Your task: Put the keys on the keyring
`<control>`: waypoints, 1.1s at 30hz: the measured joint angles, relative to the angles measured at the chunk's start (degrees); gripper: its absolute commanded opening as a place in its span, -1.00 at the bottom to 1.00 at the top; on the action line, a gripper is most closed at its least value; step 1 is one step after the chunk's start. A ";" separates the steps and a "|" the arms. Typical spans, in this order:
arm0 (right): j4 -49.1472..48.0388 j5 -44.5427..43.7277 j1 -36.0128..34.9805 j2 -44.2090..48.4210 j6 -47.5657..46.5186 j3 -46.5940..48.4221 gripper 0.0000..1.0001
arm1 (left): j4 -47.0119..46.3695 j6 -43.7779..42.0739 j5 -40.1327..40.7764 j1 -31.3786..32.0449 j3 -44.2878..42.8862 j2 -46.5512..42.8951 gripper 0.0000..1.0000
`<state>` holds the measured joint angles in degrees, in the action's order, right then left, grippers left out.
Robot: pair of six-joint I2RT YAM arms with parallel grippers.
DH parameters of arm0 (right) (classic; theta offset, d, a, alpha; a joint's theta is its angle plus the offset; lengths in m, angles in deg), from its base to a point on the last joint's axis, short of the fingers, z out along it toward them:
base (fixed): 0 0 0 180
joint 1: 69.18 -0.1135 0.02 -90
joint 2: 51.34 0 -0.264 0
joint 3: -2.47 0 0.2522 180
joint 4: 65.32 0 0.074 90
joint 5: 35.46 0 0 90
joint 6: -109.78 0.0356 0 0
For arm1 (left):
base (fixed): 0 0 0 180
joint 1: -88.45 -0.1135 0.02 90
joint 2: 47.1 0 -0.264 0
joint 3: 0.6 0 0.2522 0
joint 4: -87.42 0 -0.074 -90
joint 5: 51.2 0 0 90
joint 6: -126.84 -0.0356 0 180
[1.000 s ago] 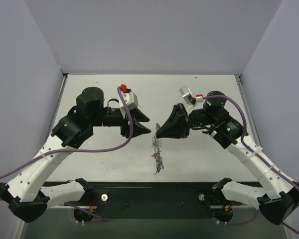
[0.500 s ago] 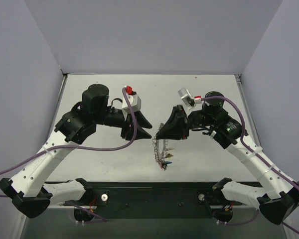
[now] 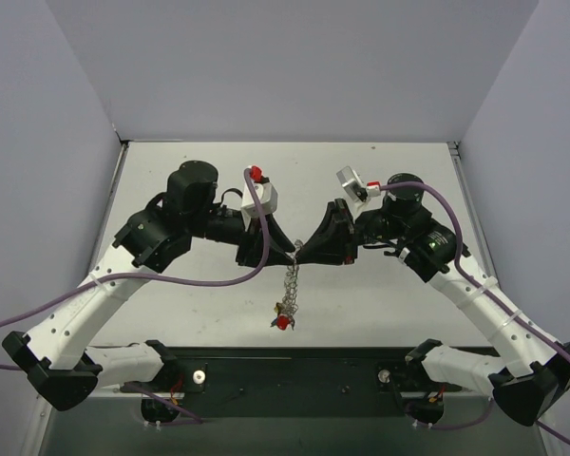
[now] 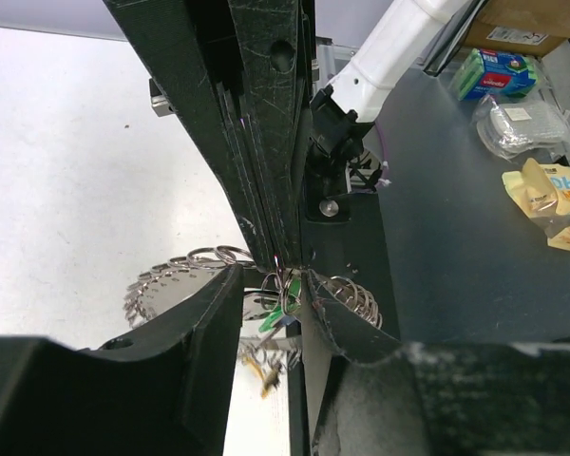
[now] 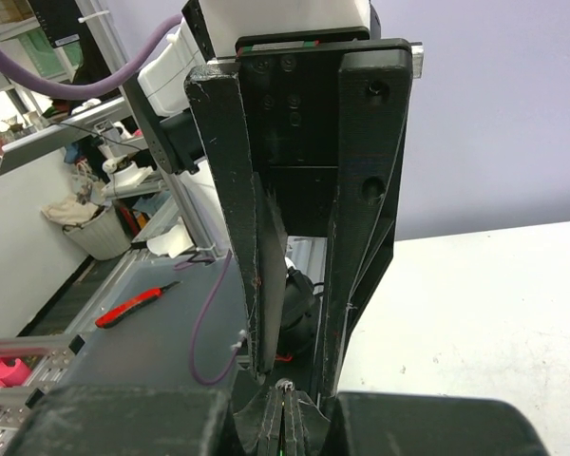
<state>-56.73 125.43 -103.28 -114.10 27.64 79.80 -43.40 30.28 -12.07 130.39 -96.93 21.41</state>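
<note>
Table: pale top [image 3: 294, 176] filling the middle of the overhead view, with grey walls on three sides.
Left arm: white links and black joints [image 3: 85, 304], rising from the lower left corner and bent in toward frame centre.
Right arm: same build [image 3: 484, 304], rising from the lower right and mirroring the other arm. The two wrists meet nose to nose at centre.
Left gripper: tip at frame centre [image 3: 287, 251]. Fingers are spread, one on each side of a wire loop of the ring. Its own camera shows a clear gap between them [image 4: 274, 280]. Whether either pad touches the wire, I cannot tell.
Right gripper: tip just right of the other [image 3: 300, 255]. Fingertips are pressed together on thin wire at the top of the ring, pinching it [image 5: 285, 418].
Keyring: grey coiled band [image 3: 290, 280], hanging off the table from the right gripper's pinch and trailing down toward the lower middle.
Keys: small cluster at the hanging end [image 3: 282, 321], one red head visible. The left wrist view shows green and yellow ones [image 4: 274, 321].
</note>
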 measured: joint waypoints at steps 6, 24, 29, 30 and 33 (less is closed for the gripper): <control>0.04 -0.31 0.00 0.00 -0.24 0.00 -1.00 | 0.02 -0.02 0.26 0.26 0.00 0.87 -0.26; 1.11 -3.23 0.48 0.46 -0.22 -1.01 -1.00 | -2.23 0.96 4.55 1.29 2.69 1.25 -1.00; 0.09 -4.66 0.66 0.35 0.81 -3.63 -1.00 | -5.27 2.45 7.41 1.49 7.06 0.02 -1.00; -0.85 -4.87 0.70 0.22 1.22 -4.44 -1.00 | -5.38 2.60 8.17 1.49 7.63 -0.17 -1.00; -4.52 -5.25 0.70 -0.57 2.89 -6.82 -1.00 | -5.35 2.91 10.67 1.46 9.25 -0.68 -0.86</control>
<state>-61.25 120.18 -102.59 -114.67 30.52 72.99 -48.75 33.18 -1.41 131.85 -87.68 20.73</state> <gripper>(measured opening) 0.030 0.027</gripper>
